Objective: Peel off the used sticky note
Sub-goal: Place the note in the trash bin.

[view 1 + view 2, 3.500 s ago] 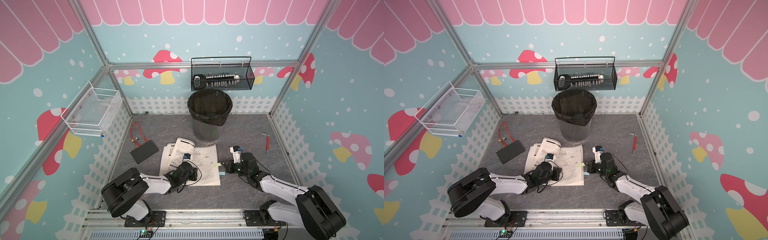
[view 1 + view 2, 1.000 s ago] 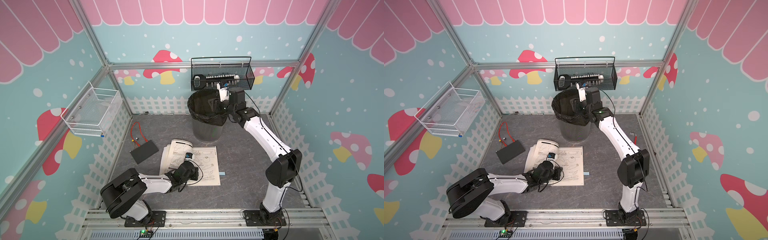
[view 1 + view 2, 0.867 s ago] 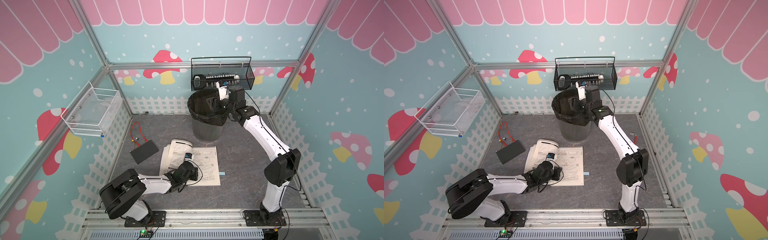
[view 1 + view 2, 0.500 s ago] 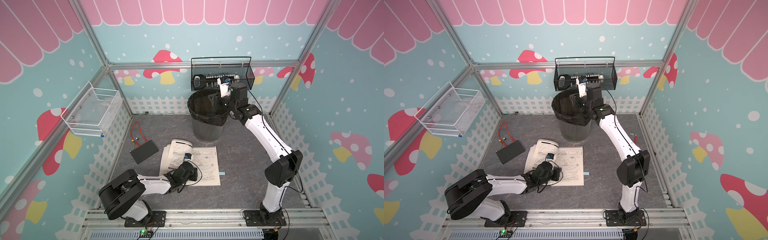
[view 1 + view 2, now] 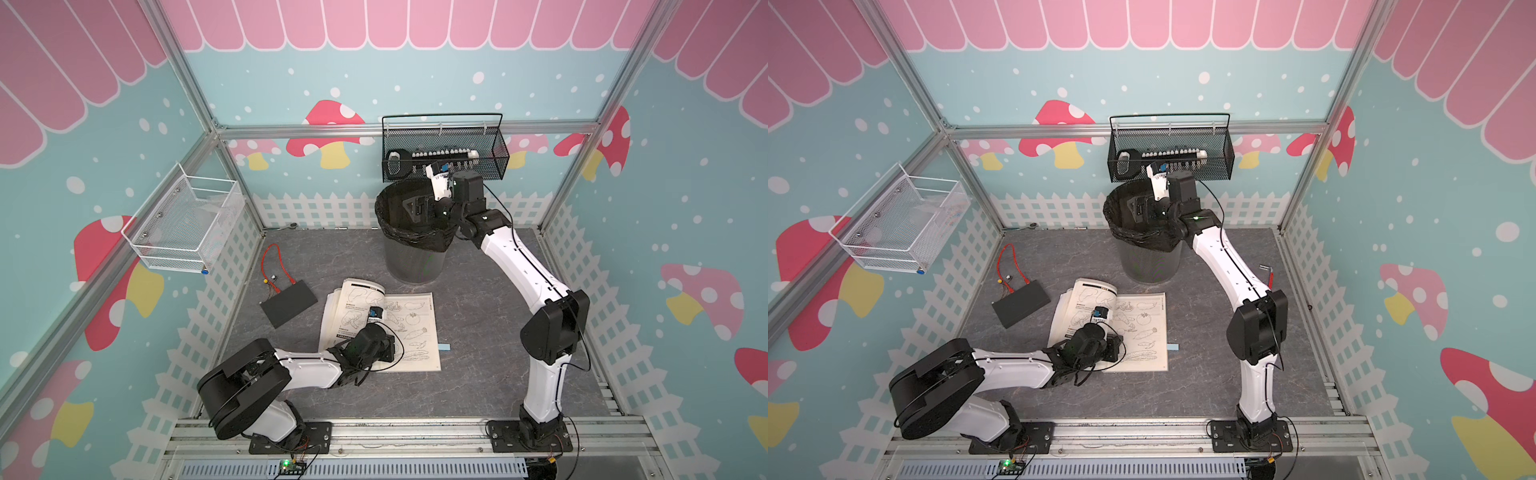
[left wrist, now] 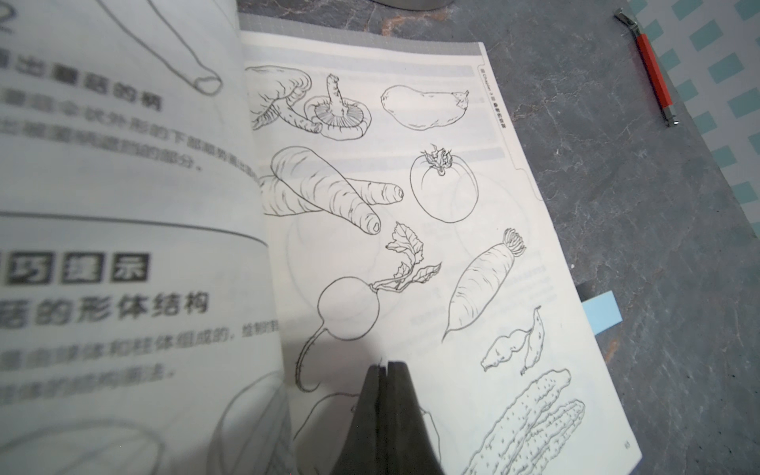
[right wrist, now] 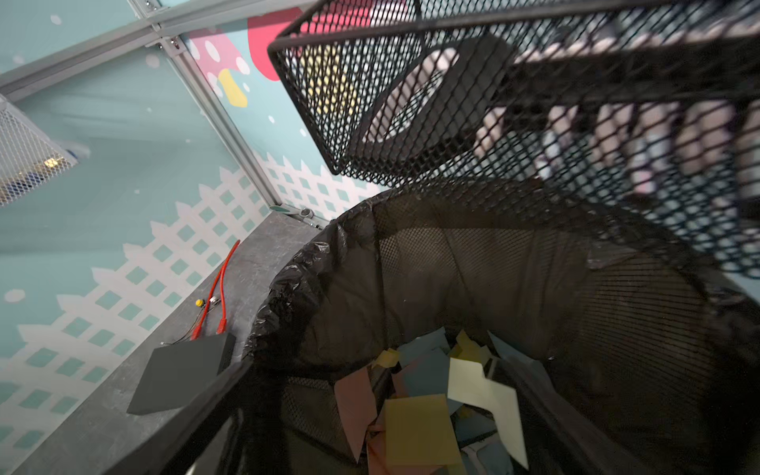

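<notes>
Right gripper (image 5: 419, 208) hangs in the mouth of the black bin (image 5: 411, 245) by the table's (image 5: 478, 374) back edge, jaws wide. The pale yellow sticky note (image 7: 481, 390) clings to its fingertip, above the coloured notes inside. Left gripper (image 6: 386, 368), pinched closed, has its tips on the open book (image 5: 415, 320) at mid-table. A blue sticky note (image 6: 601, 309) juts from the page's outer edge.

Grey marbled tabletop (image 5: 478, 374). Directly on it: open book (image 5: 415, 332) near the middle, blue slip (image 5: 444, 347) at its right edge, lined waste bin (image 5: 413, 262) behind, flat black box (image 5: 289, 308) with red wires (image 5: 270, 257) leftward, red-handled tool (image 5: 1268, 272) far right.
</notes>
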Controlling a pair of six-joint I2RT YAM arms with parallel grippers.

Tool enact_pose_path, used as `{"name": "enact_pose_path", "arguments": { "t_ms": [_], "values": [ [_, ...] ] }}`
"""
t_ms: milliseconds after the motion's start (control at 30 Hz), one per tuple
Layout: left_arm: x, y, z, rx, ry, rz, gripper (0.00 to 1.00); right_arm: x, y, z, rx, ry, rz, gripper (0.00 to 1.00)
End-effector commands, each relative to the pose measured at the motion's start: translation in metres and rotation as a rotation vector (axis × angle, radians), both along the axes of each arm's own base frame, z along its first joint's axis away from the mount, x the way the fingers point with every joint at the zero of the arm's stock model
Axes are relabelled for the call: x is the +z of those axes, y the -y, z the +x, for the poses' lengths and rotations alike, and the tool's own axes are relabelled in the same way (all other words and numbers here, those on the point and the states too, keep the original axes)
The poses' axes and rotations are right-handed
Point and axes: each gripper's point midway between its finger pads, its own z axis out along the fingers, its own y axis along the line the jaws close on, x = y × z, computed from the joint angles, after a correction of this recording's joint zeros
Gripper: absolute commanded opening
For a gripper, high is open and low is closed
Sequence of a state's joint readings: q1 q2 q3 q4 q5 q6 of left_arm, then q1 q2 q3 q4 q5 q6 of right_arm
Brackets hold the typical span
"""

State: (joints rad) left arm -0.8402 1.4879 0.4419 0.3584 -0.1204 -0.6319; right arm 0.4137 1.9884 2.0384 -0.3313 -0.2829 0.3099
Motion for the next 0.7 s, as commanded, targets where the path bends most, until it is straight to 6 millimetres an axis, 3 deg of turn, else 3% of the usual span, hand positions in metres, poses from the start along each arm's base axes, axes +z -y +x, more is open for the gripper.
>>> {"name": "enact_pose_path", "arguments": {
  "t_ms": [0, 133, 400, 667],
  "values": [
    [-0.008, -0.007, -0.004, 0.016, -0.017, 0.024, 0.0, -0.02, -0.016, -0.002, 0.076, -0.078, 0.038, 0.92],
    [-0.009, -0.008, -0.004, 0.015, -0.019, 0.027, 0.0, -0.027, -0.009, 0.002, 0.026, -0.079, 0.003, 0.91],
    [-0.013, -0.008, -0.004, 0.016, -0.026, 0.035, 0.0, -0.022, 0.046, 0.019, -0.239, 0.01, -0.203, 0.92],
    [-0.015, -0.009, -0.005, 0.017, -0.029, 0.036, 0.0, -0.016, 0.082, 0.024, -0.393, 0.066, -0.356, 0.92]
  ]
}}
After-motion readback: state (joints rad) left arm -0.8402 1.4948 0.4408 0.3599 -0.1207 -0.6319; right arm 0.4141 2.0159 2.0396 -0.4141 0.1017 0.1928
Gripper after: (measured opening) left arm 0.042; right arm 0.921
